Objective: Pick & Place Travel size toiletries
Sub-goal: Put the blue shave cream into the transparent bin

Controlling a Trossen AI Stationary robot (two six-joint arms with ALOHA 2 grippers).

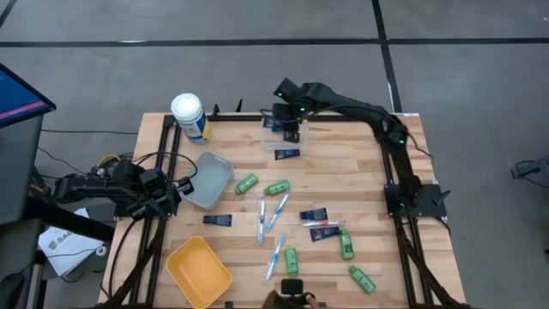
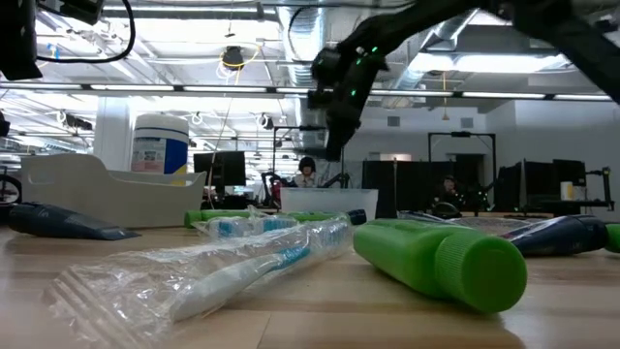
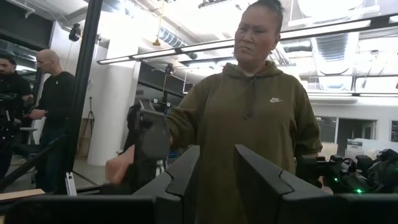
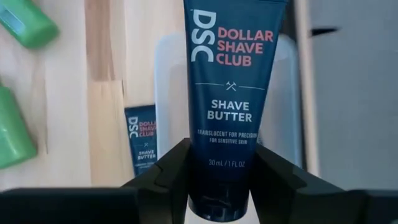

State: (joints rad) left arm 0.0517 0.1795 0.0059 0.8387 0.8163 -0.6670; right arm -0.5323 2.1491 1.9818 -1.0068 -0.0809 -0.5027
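Toiletries mostly lie loose on the counter (image 1: pixel 360 167), green bottles (image 1: pixel 276 187), toothbrushes (image 1: pixel 276 213) and navy tubes (image 1: pixel 313 214), while the right hand (image 4: pixel 219 163) holds one navy tube (image 4: pixel 229 93) between its fingers above the clear bin (image 1: pixel 276 139); the left hand (image 3: pixel 216 171) waits narrow at the counter's left edge.

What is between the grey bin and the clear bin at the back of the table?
In the high view, only bare wood lies between the grey bin and the clear bin. The closest toiletry, a navy tube, sits just beside the clear bin.
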